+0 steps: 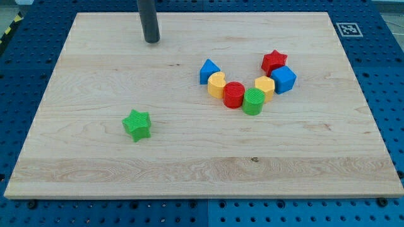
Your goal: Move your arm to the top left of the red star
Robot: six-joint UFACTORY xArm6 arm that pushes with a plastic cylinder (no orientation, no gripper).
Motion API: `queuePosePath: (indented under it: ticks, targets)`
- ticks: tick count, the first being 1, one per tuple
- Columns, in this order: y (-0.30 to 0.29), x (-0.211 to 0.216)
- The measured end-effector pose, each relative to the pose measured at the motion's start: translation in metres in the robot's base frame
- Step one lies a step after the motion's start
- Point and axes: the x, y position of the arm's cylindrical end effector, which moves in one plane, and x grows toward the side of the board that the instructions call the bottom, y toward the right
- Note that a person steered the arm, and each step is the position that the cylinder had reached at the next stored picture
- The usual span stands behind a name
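Rod: a straight dark rod comes down from the view's top edge and meets the bench left of centre, near the top.
My tip (151, 41): resting on the bench (95, 170), well apart from every block; it lies far to the view's left of the red star and a little higher.
End effector: there are no jaws to be wide or narrow; the rod is bare and holds nothing.
Red star (274, 62): at the top right of the cluster of blocks, right of the bench's centre, touching the blue cube.
Blue cube (283, 79): just below and to the right of the red star, the block farthest to the view's right.
Yellow block (264, 87): just left of the blue cube, many-sided; exact shape hard to tell.
Green cylinder (254, 101): below and left of that yellow block, touching it.
Red cylinder (233, 94): left of the green cylinder, touching it, near the low point of the curved row.
Yellow heart (216, 84): up and left of the red cylinder, against it.
Blue block (209, 71): the cluster's left end, peaked on top, touching the yellow heart.
Green star (137, 124): alone in the lower left part of the bench, well apart from the cluster and from my tip.
Surroundings: the wooden bench sits on a blue perforated surface (28, 44).
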Motion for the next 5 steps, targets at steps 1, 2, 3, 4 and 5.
queuePosePath:
  ticks: [1, 2, 3, 4, 5]
  targets:
    - [0.026, -0.026]
    - [0.069, -0.029]
    - [0.109, -0.027]
    - [0.135, -0.027]
    - [0.144, -0.027]
